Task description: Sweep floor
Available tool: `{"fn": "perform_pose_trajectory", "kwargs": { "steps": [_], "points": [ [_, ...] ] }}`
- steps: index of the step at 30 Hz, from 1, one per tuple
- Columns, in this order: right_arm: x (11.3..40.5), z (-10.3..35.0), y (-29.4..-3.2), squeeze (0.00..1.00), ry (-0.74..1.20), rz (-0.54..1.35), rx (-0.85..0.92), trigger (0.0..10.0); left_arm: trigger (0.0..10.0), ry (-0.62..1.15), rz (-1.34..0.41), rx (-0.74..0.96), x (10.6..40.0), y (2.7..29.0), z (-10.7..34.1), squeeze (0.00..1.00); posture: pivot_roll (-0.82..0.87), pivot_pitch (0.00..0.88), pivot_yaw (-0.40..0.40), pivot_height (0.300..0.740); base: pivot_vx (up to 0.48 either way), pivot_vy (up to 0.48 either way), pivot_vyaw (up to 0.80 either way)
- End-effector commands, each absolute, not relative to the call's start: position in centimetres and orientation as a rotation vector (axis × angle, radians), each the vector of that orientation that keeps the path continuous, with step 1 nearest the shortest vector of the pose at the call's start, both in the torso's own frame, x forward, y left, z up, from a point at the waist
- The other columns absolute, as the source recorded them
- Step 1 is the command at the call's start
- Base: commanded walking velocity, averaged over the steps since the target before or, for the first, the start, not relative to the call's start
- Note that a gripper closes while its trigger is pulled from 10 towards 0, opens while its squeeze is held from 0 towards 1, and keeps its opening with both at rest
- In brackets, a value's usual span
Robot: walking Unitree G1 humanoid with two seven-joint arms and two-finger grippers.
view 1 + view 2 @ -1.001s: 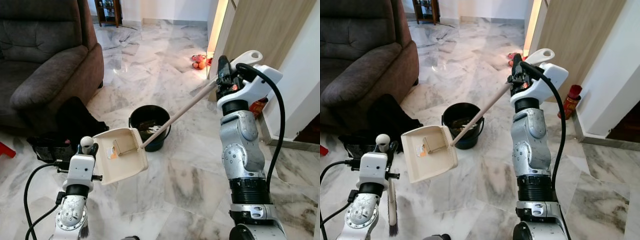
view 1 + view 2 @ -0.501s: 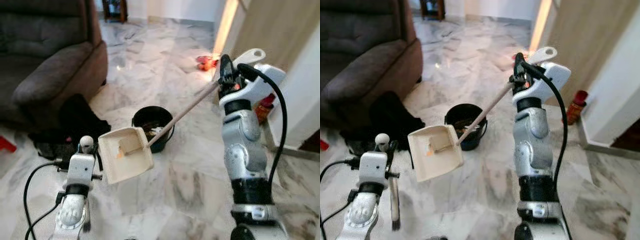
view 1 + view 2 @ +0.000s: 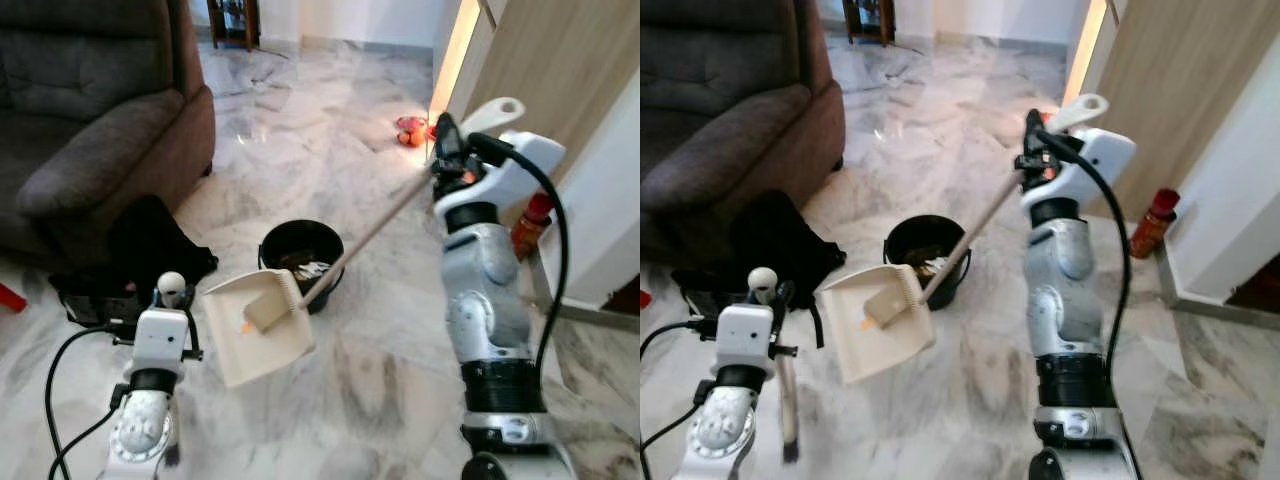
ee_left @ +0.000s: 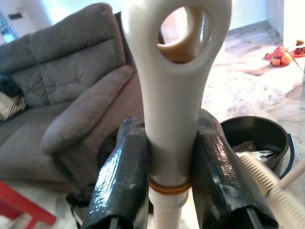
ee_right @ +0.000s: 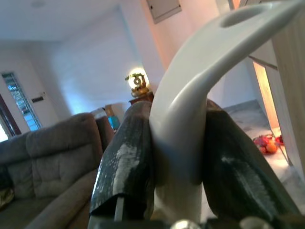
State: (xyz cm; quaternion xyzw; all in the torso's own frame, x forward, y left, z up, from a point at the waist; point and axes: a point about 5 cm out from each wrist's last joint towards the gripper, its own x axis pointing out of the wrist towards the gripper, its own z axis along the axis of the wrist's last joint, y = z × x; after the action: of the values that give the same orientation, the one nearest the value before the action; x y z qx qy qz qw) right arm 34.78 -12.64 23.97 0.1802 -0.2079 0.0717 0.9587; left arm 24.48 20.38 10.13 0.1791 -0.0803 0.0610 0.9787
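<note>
While we stand on the marble floor beside the big grey sofa, we are getting ready to empty our dustpan. Our right gripper is squeezed tight on the white top end of the long dustpan handle, held up high near the wooden wall. Our left gripper is pinched tight on the white top of the broom handle, down low on our left side, and the broom hangs beside that arm with its bristles near the floor. A black bag lies by the sofa. The black bucket sits on the floor in front of us with some rubbish already in it. The cream dustpan is now just beside the bucket, with its back edge near the rim. A second ago it was held a bit higher and flatter; now it has dropped lower and tipped more. A small orange scrap lies inside it. We think the sweeping is nearly done, and next the dustpan must tip over the bucket so the scrap slides in.
</note>
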Motion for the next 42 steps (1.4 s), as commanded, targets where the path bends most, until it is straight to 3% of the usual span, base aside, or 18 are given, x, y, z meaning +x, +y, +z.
{"fn": "perform_pose_trajectory", "kwargs": {
  "steps": [1,42],
  "points": [
    [34.37,26.02,-13.11,0.0,-0.515,0.149,0.398,10.0,10.0,-0.2,0.125,0.376,24.56,20.24,10.84,0.0,0.21,0.049,-0.019,0.74,0.274,0.0,0.76],
    [34.29,26.17,-12.82,0.0,-0.518,0.177,0.405,10.0,10.0,-0.199,0.132,0.368,24.6,20.22,10.78,0.0,0.21,0.05,-0.025,0.74,0.275,0.0,0.11]
  ]
}}
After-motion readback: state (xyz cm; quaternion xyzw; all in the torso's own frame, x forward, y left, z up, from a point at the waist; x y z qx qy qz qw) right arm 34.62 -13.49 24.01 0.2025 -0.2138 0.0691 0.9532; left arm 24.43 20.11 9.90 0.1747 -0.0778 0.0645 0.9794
